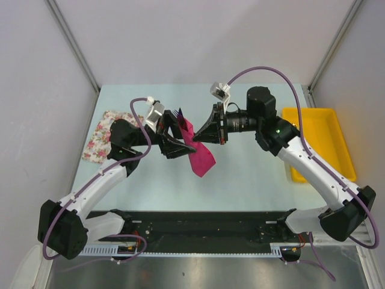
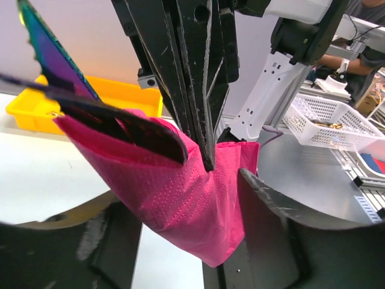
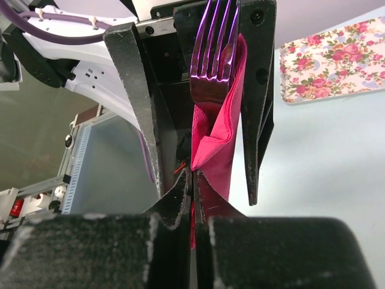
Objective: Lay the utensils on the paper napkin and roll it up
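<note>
Top external: left claw and right claw meet tip to tip. The rolled magenta-pink paper napkin hangs between them, long axis diagonal. Purple metal fork has its tines poking out the far end, by left claw's wrist.

Left wrist: napkin sits between left claw's spread fingers. One is at its edge, no clamp. Right claw's tips are pinched tight on the fold from the side.

Right wrist: fork and napkin run along left claw's fingers, hugging one, with a gap to the other. No yellow-orange piece in sight. Left is placed to squeeze across the roll.
</note>
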Robot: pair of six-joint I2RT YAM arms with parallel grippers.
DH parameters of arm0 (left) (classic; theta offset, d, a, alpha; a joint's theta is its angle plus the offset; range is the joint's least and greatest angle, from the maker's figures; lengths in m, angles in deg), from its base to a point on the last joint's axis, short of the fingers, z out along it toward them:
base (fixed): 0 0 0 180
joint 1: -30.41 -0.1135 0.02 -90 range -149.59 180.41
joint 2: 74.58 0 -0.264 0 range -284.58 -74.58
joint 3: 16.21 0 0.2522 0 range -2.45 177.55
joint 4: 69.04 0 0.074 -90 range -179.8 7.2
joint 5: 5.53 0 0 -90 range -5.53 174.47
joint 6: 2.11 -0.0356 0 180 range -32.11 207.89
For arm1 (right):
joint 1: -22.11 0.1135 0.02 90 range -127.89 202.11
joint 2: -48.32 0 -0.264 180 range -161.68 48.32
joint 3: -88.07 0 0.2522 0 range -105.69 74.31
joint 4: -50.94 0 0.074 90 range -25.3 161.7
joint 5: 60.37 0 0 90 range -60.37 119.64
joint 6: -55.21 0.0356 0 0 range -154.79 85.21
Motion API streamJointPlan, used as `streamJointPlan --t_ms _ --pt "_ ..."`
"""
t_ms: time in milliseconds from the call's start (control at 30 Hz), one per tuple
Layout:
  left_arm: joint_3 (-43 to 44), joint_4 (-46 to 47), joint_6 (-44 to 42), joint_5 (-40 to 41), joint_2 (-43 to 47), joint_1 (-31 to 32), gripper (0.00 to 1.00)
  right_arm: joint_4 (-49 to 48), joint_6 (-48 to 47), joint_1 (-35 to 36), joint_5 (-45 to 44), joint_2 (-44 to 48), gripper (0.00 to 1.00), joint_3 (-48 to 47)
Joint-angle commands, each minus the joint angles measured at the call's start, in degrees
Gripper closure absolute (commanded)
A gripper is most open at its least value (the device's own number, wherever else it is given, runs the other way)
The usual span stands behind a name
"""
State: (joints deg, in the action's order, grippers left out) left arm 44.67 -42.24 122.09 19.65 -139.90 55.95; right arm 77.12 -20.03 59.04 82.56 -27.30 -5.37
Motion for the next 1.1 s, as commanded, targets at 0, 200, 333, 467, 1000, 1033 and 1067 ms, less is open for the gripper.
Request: streamJointPlan --t_ms 0,200,333,467,1000,1033,1067 --pt "-0.6 4.1 1.7 -1.2 1.9 0.4 0.37 -1.3 -2.6 1.1 -1.5 2.8 1.00 -3.3" --pt "-1.1 4.9 2.4 -1.9 2.1 0.5 0.56 -1.5 -2.8 1.2 -2.7 3.3 1.00 -3.6" --pt "-0.8 5.1 2.4 -2.6 1.6 0.5 0.73 -1.9 -2.7 1.2 -3.1 3.5 1.00 -3.7" --pt "0.2 5.7 3.2 -2.9 0.4 0.5 0.93 -2.1 -2.8 1.2 -3.8 3.8 1.00 -3.5" --pt "6.8 3.0 5.1 -3.1 -0.9 -3.6 1.00 19.3 -14.6 -3.8 -6.4 9.7 0.19 0.6" --pt "7.1 3.0 5.2 -3.0 -1.0 -3.6 1.00 21.1 -14.6 -3.9 -6.3 9.6 0.19 0.6" --pt "7.1 3.0 5.4 -2.9 -1.2 -3.7 1.00 22.0 -16.0 -3.9 -6.3 9.9 0.20 0.6"
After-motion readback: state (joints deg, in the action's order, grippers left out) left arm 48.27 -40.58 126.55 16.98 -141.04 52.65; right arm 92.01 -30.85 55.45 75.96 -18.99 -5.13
